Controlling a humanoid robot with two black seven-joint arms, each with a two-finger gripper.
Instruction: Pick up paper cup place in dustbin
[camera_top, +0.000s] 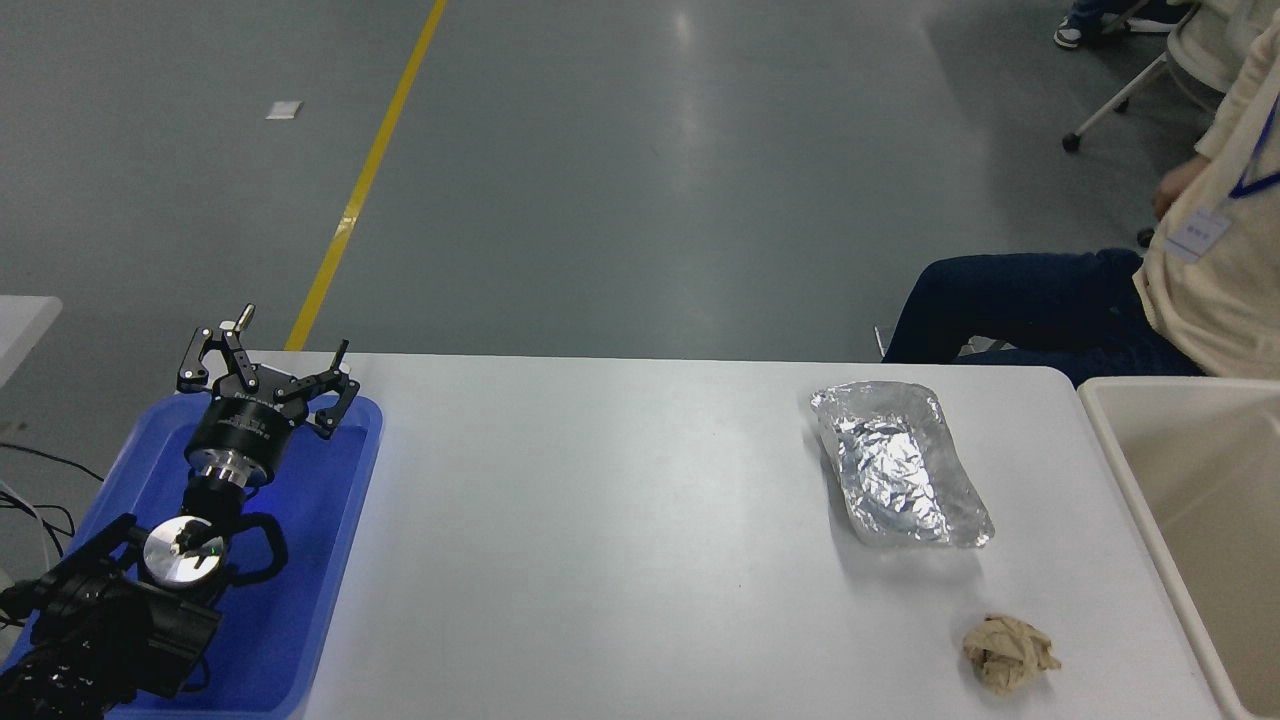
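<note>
One arm is seen in the head view: the left arm, parked at the lower left, about 8 o'clock from the table's middle. Its left gripper (268, 372) is held over the far end of a blue tray (330, 560), and its black fingers (210, 352) are spread apart with nothing between them. The right arm and its gripper are not in view, so nothing can be told of that pincer.

The paper cup is not seen anywhere in the picture; its place cannot be told.

The dustbin (1130, 460) is listed at the right edge, at about 3 to 4 o'clock: a beige bin with a pale thick rim, cut off by the picture's border, set just beside the right end of the white table (600, 520). The part of its inside that shows is bare; the rest is hidden beyond the frame.

A silver foil tray (900, 465) is laid on the table at about 2 o'clock, lengthwise from far to near, well apart from the blue tray. A crumpled brown paper wad (1008, 652) is found at about 4 o'clock, near the table's near right corner, apart from the foil tray and near the dustbin's rim.

A person (1215, 270) in a cream top and dark trousers is seated past the table's far right corner, at about 1 o'clock, partly cut off by the frame. A yellow line (365, 180) is marked on the grey floor at 11 o'clock.
</note>
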